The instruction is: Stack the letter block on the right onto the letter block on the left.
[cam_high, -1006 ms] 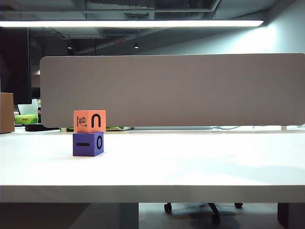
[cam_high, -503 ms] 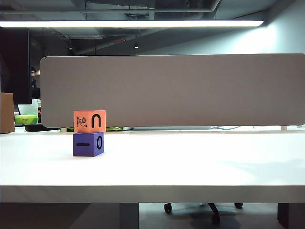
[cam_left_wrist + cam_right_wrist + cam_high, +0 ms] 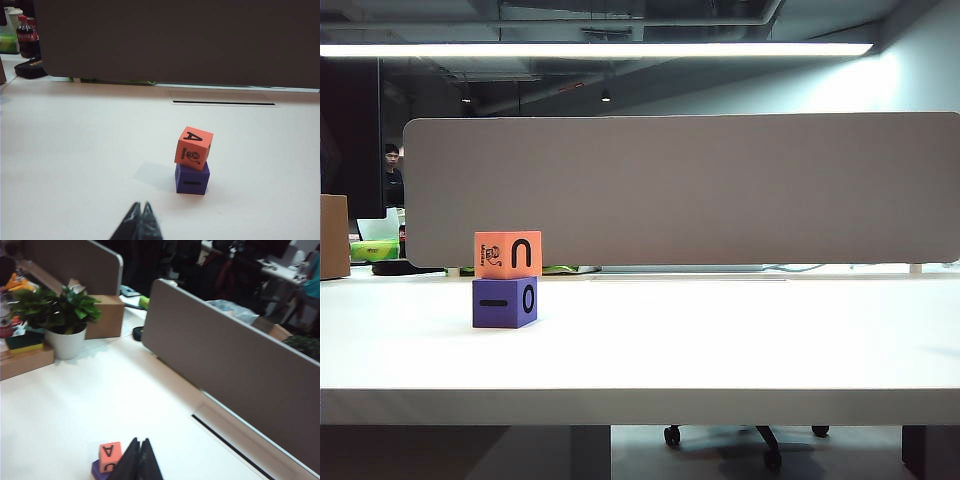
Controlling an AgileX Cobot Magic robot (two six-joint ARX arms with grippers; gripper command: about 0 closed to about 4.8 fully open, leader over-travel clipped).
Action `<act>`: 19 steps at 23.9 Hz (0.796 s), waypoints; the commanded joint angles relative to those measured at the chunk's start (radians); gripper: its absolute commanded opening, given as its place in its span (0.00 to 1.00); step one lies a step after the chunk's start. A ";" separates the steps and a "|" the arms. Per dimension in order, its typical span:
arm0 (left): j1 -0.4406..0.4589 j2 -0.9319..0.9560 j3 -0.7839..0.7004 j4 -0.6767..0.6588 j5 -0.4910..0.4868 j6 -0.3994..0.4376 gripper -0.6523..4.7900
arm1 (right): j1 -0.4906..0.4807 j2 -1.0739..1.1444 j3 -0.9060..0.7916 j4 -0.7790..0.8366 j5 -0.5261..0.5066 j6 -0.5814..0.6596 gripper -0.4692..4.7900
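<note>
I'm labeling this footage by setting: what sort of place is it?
Likely an open-plan office: a white desk backed by a grey partition screen, a potted plant on the neighbouring desk, and an office chair's casters below.

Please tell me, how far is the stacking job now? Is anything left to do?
Done: the orange block sits on the purple block, slightly skewed. In hand: nothing; the left gripper and right gripper are both shut, empty and clear of the stack. Left: apparently nothing except parking the arms.
</note>
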 commanded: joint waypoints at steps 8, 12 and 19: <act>-0.001 0.000 -0.116 0.152 -0.016 -0.003 0.11 | 0.002 -0.186 0.002 -0.155 0.100 -0.018 0.08; -0.001 0.000 -0.188 0.232 -0.018 -0.003 0.11 | 0.002 -0.260 0.002 -0.204 0.124 -0.018 0.08; -0.001 0.000 -0.251 0.275 -0.111 -0.003 0.11 | 0.002 -0.319 0.002 -0.254 0.190 -0.018 0.08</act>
